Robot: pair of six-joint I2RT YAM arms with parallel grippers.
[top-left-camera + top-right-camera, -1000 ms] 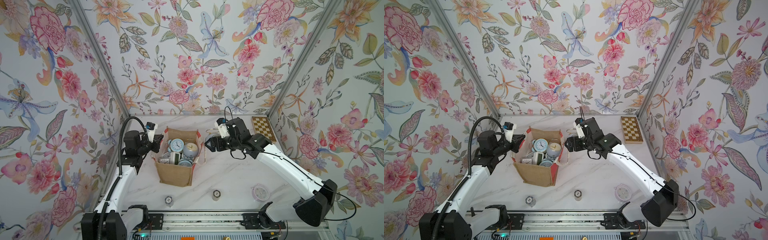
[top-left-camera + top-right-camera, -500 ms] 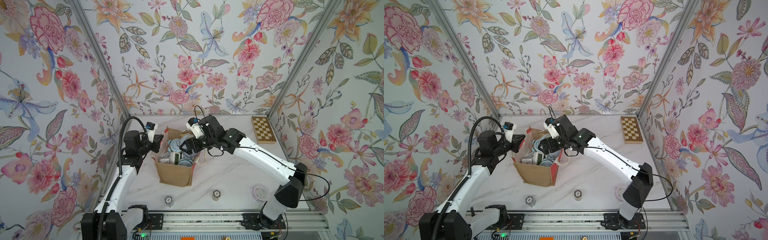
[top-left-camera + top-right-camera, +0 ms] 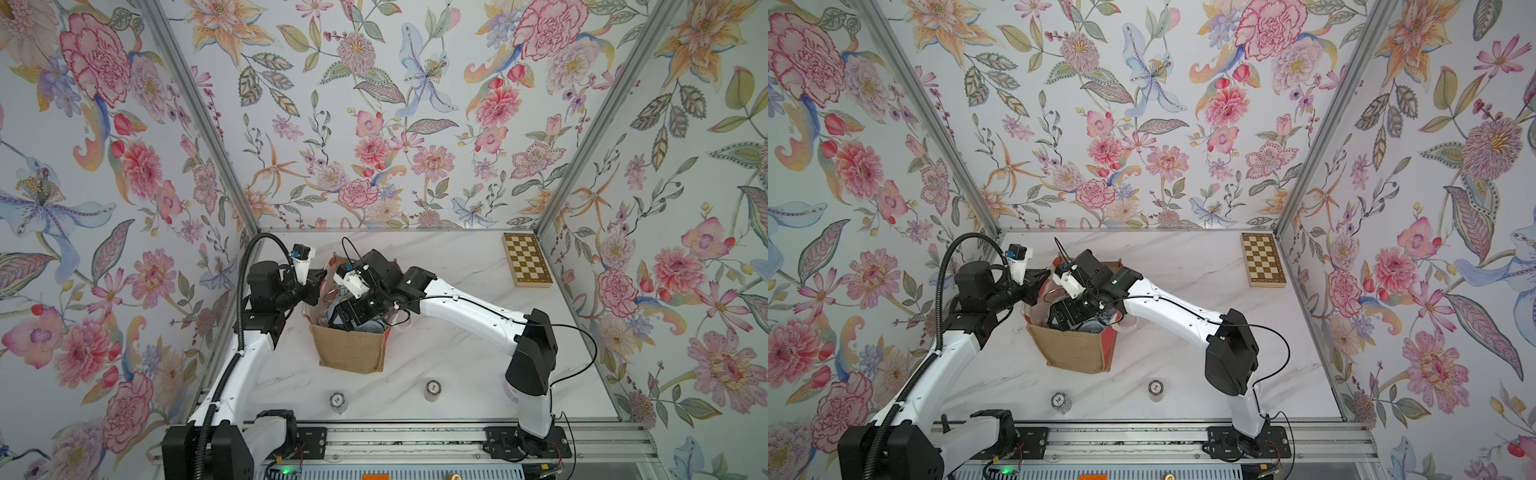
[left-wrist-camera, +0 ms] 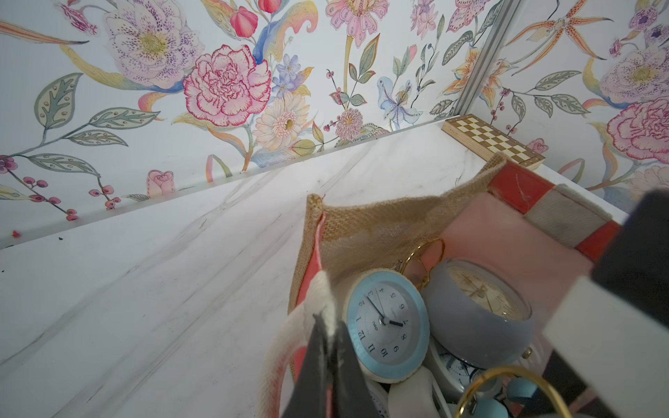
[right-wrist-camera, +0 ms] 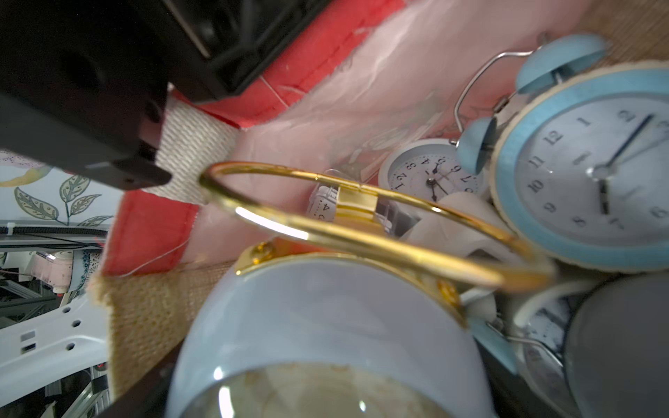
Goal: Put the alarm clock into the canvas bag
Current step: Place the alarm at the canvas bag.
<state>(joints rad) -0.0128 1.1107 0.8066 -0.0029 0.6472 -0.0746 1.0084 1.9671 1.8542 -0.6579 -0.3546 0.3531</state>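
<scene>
Left end effector (image 4: 328,334) clamps strap (image 4: 318,289); right end effector (image 3: 337,320) grips alarm clock (image 5: 318,325) within canvas bag (image 3: 349,353): release low, onto clocks (image 5: 586,170) beneath.

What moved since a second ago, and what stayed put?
The right hand swung from beside the canvas bag to over it and dipped into its open top, carrying the pale blue clock with the gold ring. Nothing was let go. The left hand stayed shut on the bag's whitish strap. The bag and the chessboard box did not move.
</scene>
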